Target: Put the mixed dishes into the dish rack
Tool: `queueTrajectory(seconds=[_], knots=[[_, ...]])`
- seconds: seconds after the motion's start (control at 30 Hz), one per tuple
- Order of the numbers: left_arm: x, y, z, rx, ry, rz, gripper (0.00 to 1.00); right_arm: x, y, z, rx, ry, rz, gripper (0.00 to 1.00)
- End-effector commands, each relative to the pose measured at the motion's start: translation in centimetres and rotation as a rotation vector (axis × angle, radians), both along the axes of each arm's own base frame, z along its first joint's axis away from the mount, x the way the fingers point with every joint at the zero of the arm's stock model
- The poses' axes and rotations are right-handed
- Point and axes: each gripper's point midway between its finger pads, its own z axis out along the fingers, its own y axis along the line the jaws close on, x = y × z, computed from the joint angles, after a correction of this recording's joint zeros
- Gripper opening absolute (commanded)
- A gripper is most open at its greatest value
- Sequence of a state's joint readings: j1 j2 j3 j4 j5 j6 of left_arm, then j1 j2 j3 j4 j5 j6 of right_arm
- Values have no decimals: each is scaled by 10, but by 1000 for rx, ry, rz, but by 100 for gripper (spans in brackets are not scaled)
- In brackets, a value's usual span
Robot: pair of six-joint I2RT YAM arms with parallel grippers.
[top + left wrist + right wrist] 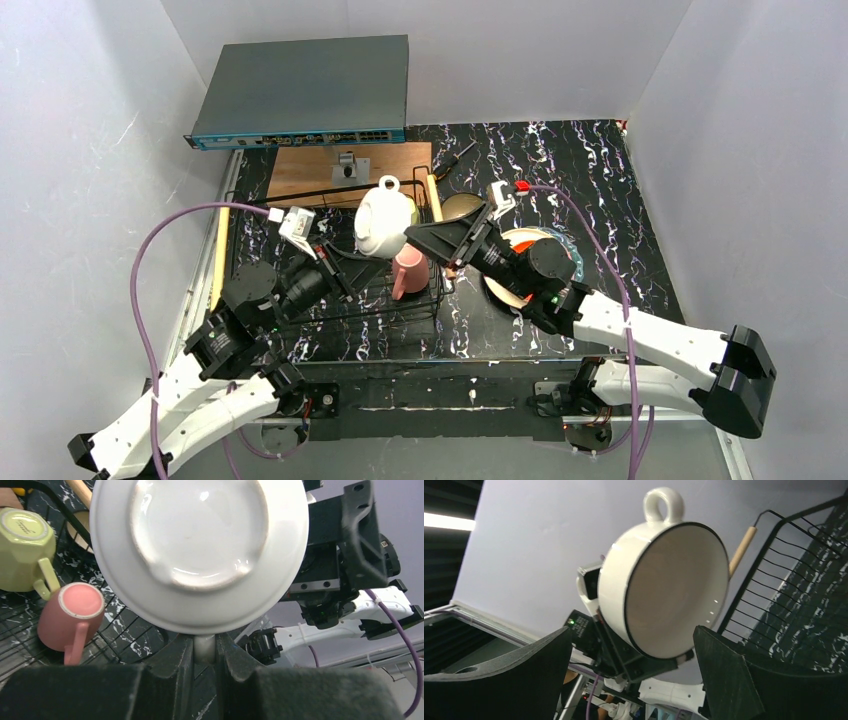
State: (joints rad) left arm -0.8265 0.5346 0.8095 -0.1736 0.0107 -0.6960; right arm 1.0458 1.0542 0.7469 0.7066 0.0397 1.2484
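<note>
The left gripper is clenched on a handle of the white cup, which is held on its side above the dish rack. Below and left of this gripper the pink mug is seen upside down on the wires, the yellow-green mug just beyond it. The right gripper is spread wide, faced toward the cup's mouth and apparently not touching it. The cup is best lowered onto bare wires beside the pink mug, kept clear of both mugs, and released only once seated.
</note>
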Motion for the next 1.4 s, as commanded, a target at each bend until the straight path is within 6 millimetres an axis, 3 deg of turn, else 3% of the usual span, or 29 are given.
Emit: queueTrajectory(seconds=[0.0,0.3,0.57,0.7,0.9,1.1,1.37], knots=[[4,24,48,-24,-155,92,0,-5,-3,-19,-97,-18,-3,98],[18,50,25,169,-136,216,0,6,-48,-79,-517,5,-172,98],[47,76,-34,572,4,357,0,17,-134,-122,-804,55,-434,98],[58,82,-65,695,99,422,0,17,-168,-127,-800,76,-534,98],[72,88,-92,751,209,551,0,17,-201,-123,-766,79,-638,98],[82,97,-120,832,342,697,0,16,-214,-123,-770,87,-672,98],[101,86,-167,771,555,839,0,14,-222,-133,-766,135,-695,98]])
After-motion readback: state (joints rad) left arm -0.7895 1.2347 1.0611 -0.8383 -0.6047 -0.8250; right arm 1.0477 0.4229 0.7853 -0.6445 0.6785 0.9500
